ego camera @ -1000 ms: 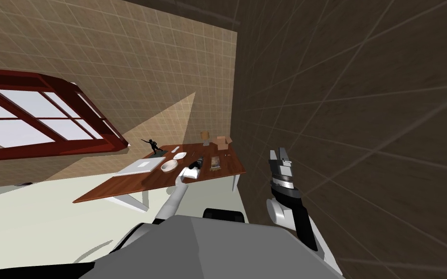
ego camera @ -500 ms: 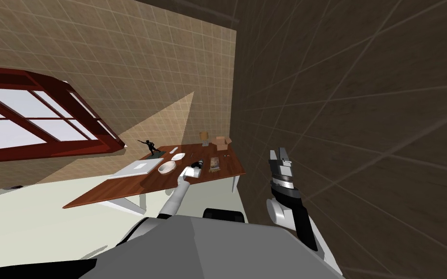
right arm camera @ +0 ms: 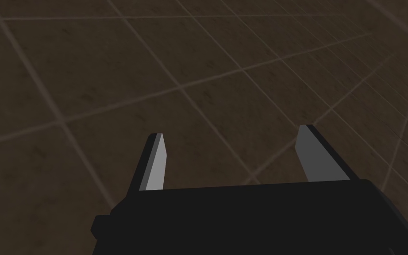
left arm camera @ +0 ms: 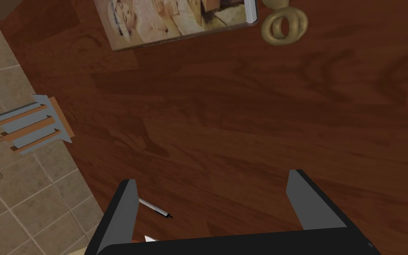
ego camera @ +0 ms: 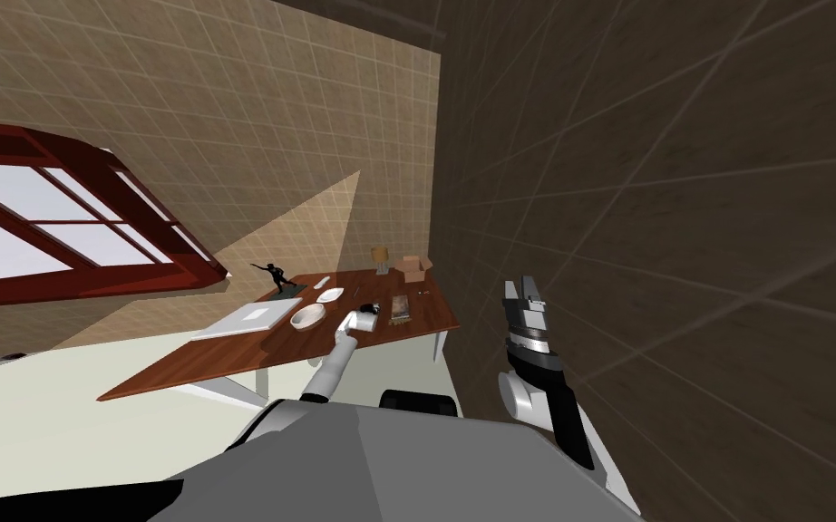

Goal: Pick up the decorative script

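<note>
Since a second ago the head camera has swung. The red-framed window (ego camera: 63, 227) and the near corner of the table (ego camera: 208, 362) sit further left in the picture, and that shift is my own move, not theirs. The things on the table lie as before.

Furthest from the book (ego camera: 400, 308) is a flat white slab (ego camera: 248, 317). Next come a black figurine (ego camera: 273, 272), a pale bowl (ego camera: 307, 315) and a small white dish (ego camera: 330, 294).

Just beside the book, on its bowl side, the left hand (ego camera: 369, 309) reaches over the table at the end of its outstretched forearm, much as it did before. Behind the book stand a small lamp (ego camera: 380, 256) and an open cardboard box (ego camera: 412, 266).

In the left wrist view the left hand (left arm camera: 212, 177) is spread wide, with bare dark wood (left arm camera: 243, 124) between its fingers (left arm camera: 125, 208). A pen (left arm camera: 154, 208) lies just beside one of them, near the table's edge, and a grey and brown slatted thing (left arm camera: 32, 126) shows over the floor tiles beyond that edge.

The decorative script (left arm camera: 284, 26), a gold looped ornament, lies on the table just beside a corner of the book (left arm camera: 172, 20), well apart from the fingertips.

Well to the right of the book, the right hand (ego camera: 527, 285) is raised against the dark wall at the same spot in the picture as before. Its fingers (right arm camera: 154, 164) stand apart and hold nothing.
</note>
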